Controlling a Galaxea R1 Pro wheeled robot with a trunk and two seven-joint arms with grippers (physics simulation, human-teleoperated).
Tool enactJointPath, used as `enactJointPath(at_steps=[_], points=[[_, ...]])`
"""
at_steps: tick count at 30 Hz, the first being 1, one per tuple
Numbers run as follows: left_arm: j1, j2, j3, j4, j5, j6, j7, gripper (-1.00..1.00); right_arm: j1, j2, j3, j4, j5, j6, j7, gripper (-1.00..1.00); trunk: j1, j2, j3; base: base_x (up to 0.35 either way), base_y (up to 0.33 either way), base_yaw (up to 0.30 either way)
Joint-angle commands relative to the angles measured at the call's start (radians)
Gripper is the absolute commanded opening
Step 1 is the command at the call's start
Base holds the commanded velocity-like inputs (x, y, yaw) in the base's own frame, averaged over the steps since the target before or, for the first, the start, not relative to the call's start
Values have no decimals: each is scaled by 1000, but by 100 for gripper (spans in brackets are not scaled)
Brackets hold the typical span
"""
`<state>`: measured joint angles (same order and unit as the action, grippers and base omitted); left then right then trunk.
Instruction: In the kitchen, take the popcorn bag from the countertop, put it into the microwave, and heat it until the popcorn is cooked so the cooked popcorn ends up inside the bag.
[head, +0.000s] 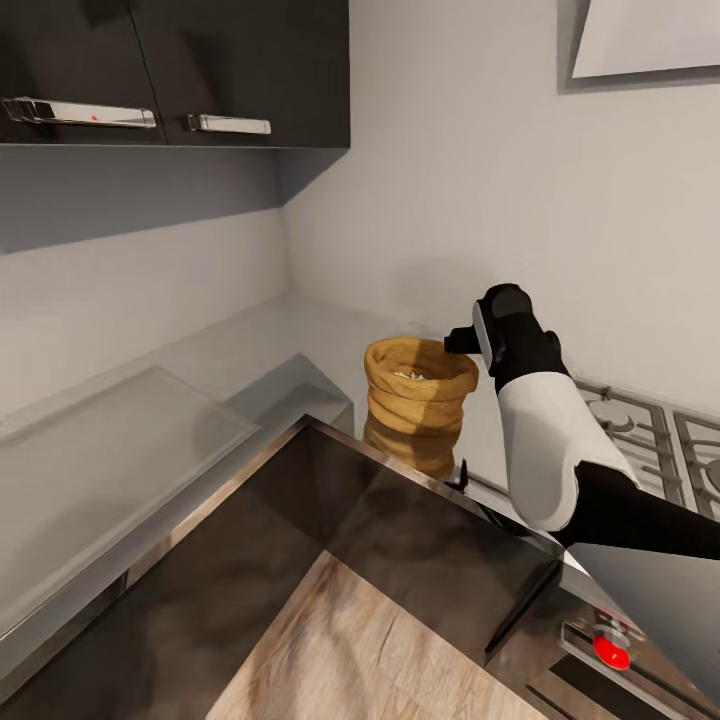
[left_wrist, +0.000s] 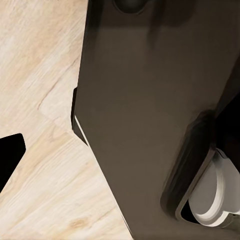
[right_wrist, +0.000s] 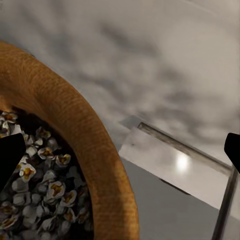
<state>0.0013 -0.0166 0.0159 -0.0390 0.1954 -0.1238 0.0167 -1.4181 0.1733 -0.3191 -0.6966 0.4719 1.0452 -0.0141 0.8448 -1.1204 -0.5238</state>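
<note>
The popcorn bag (head: 415, 405), a golden-brown burlap sack with a rolled rim, stands upright on the steel countertop (head: 150, 450) near the corner. Whitish popcorn (head: 411, 375) shows inside it. My right gripper (head: 460, 342) hovers at the bag's right rim. In the right wrist view the gripper (right_wrist: 120, 155) is open: one dark fingertip sits over the popcorn (right_wrist: 45, 195), the other outside the bag rim (right_wrist: 75, 130). The left gripper (left_wrist: 120, 160) hangs low over the floor, open and empty, one fingertip (left_wrist: 10, 160) showing. The microwave is out of view.
A gas hob with grates (head: 640, 430) lies right of the bag, with a red knob (head: 611, 650) on the front below. Dark upper cabinets (head: 180, 70) hang above the counter. A dark cabinet front (left_wrist: 145, 125) and pale wood floor (left_wrist: 40, 75) are beside the left gripper.
</note>
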Motion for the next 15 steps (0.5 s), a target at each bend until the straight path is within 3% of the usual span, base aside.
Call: enactJointPath(at_steps=[1, 8, 11, 15], points=[[0, 0, 1, -1, 4, -2, 2, 100, -1, 1, -4, 0, -2, 2, -1, 100, 0, -1, -1, 0, 0, 0], [0, -1, 2, -1, 4, -2, 5, 100, -1, 1, -5, 9, -8, 2, -1, 100, 0, -1, -1, 0, 0, 0], [0, 0, 2, -1, 4, -2, 7, 100, -1, 1, -7, 87, -5, 2, 0, 100, 0, -1, -1, 0, 0, 0], [0, -2, 2, -1, 4, -2, 8, 100, -1, 1, -10, 110, -4, 2, 6, 100, 0, -1, -1, 0, 0, 0]])
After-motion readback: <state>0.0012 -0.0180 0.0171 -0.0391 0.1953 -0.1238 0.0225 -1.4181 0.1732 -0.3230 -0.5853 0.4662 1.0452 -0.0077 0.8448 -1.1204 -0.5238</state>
